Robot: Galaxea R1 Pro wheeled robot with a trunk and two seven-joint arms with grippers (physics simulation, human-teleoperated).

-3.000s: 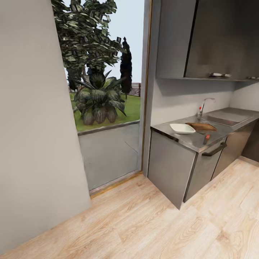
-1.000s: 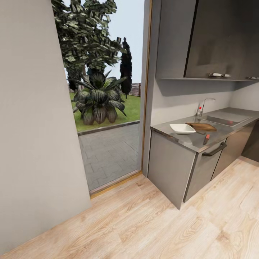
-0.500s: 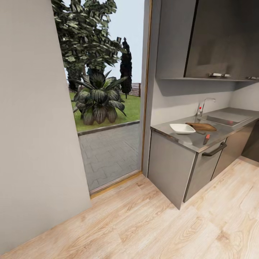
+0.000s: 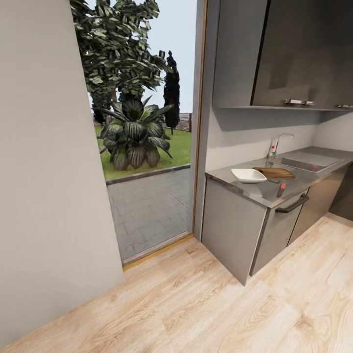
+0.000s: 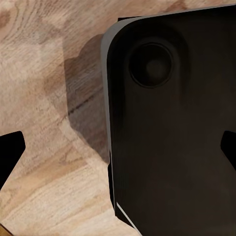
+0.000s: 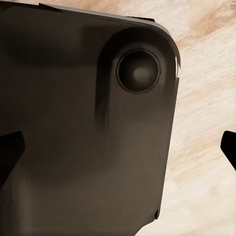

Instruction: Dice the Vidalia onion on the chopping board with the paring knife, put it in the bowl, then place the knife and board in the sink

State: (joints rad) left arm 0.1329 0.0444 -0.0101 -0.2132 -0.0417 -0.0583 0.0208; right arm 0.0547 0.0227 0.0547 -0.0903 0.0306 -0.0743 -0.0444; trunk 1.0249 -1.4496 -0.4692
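At the right of the head view stands the grey countertop [image 4: 255, 190]. On it sit the white bowl [image 4: 248, 175], the brown chopping board [image 4: 274, 172] behind it, and the red-handled paring knife [image 4: 281, 189] near the front edge. Further right lies the sink [image 4: 306, 163] with its chrome faucet [image 4: 277, 143]. The Vidalia onion is hidden from here. My left gripper [image 5: 119, 150] and right gripper [image 6: 119, 150] both hang open and hold nothing, their dark fingertips wide apart over my own black base and the wooden floor.
A grey wall [image 4: 44, 162] fills the left. A tall glass opening [image 4: 147, 147] shows paving and plants outside. Dark upper cabinets [image 4: 294, 49] hang over the counter, and grey base cabinets with a dark bar handle [image 4: 292, 205] stand beneath. Light wooden floor [image 4: 206, 304] stretches towards the counter.
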